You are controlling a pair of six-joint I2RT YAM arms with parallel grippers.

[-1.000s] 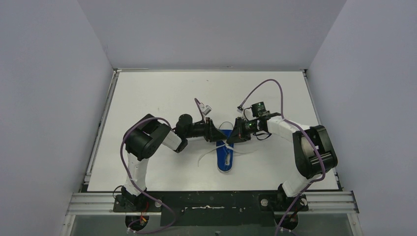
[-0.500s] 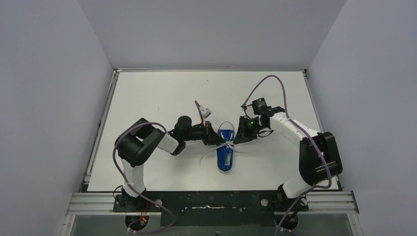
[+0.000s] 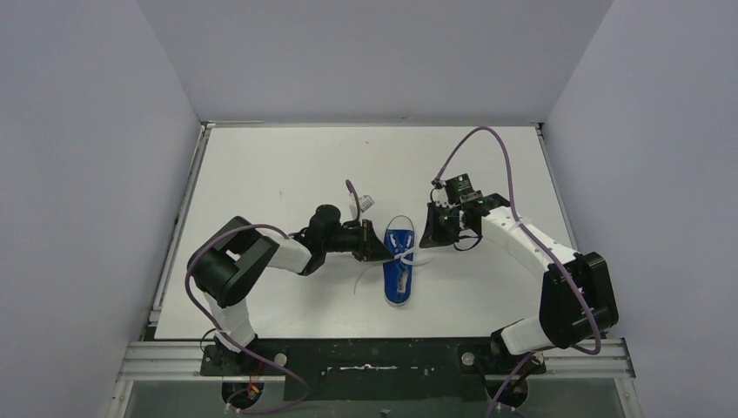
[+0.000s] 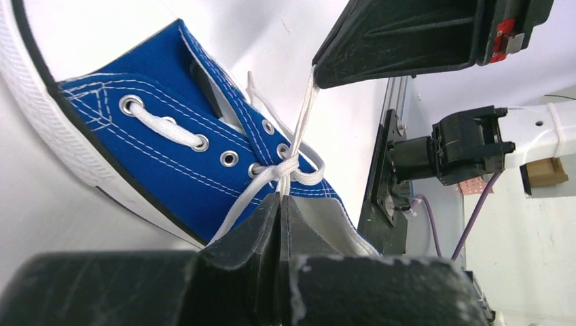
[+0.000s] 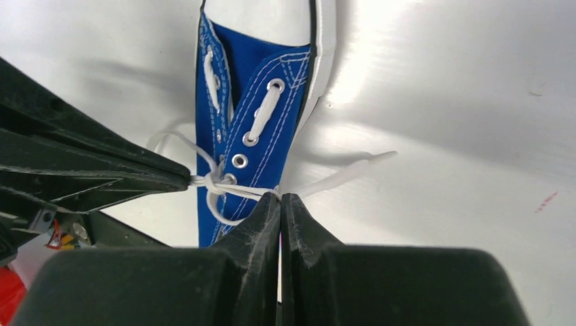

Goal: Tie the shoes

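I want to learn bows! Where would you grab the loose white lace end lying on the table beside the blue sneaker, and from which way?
The loose lace end lies flat and fairly straight on the table, apart from the blue sneaker, so both its edges are free. It is probably best pinched just behind its tip, across its width, from straight above.

White arm links (image 3: pixel 522 244) with black joints (image 3: pixel 573 300), purple cables (image 3: pixel 481 131), scuffed matte black tool fingers (image 4: pixel 238 261)
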